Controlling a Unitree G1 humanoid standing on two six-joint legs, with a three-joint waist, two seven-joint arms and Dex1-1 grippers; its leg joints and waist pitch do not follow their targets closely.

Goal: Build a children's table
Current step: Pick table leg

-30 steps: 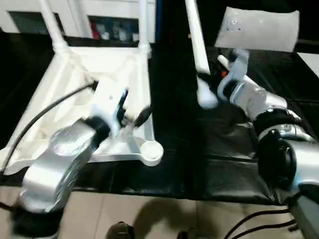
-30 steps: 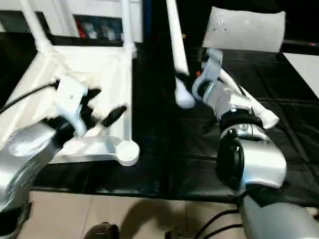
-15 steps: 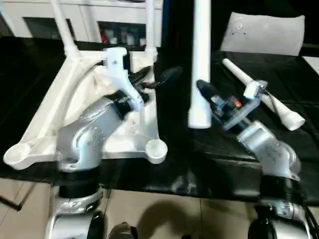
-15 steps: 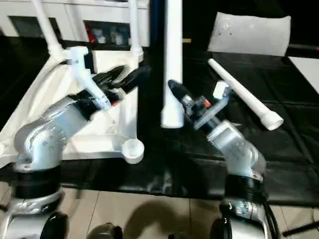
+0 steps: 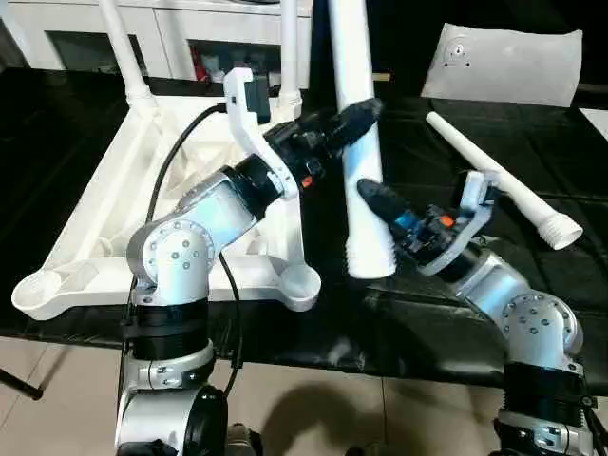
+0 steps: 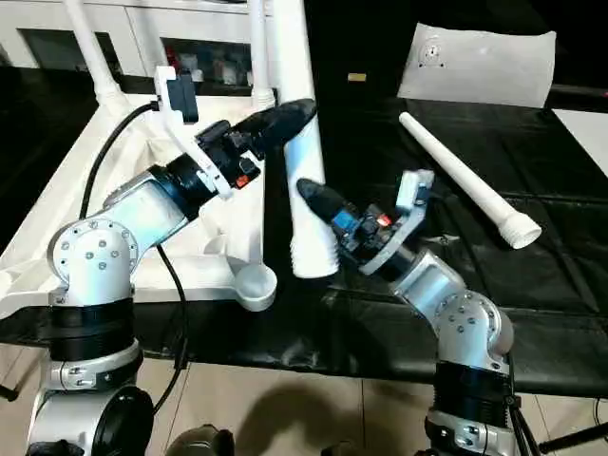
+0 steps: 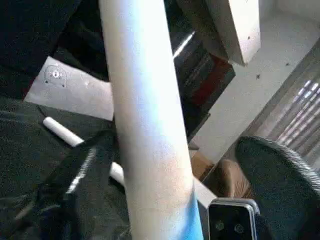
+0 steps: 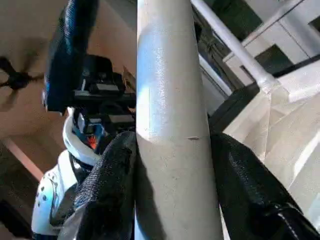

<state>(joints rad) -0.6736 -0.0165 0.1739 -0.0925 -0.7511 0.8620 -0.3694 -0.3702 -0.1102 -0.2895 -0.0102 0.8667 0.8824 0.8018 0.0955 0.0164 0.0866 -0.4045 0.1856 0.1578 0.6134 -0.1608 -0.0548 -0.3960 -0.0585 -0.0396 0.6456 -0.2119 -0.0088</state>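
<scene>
Since the earlier frame, both arms have swung inward: the right claw (image 6: 318, 204) has carried its long white tapered plastic tube leg (image 5: 359, 142) from the middle of the black-covered table (image 5: 446, 323) toward the upturned white ribbed plastic tabletop (image 5: 114, 190), and the left claw (image 5: 347, 122) has risen off the tabletop to meet the leg higher up. Right claw: clamped on the leg near its wide lower end, fingers (image 8: 112, 170) pressing both sides. Left claw: spread wide, straddling the leg without visibly pinching it. Leg: nearly upright, off the table, beside the tabletop's near right corner socket (image 5: 302, 283), which is vacant. Progress: two legs (image 5: 123, 57) stand in the far sockets; the near left socket (image 5: 30, 293) is also vacant. One loose white leg (image 5: 499, 180) lies near the table's right edge. Two insertions apparently remain.
</scene>
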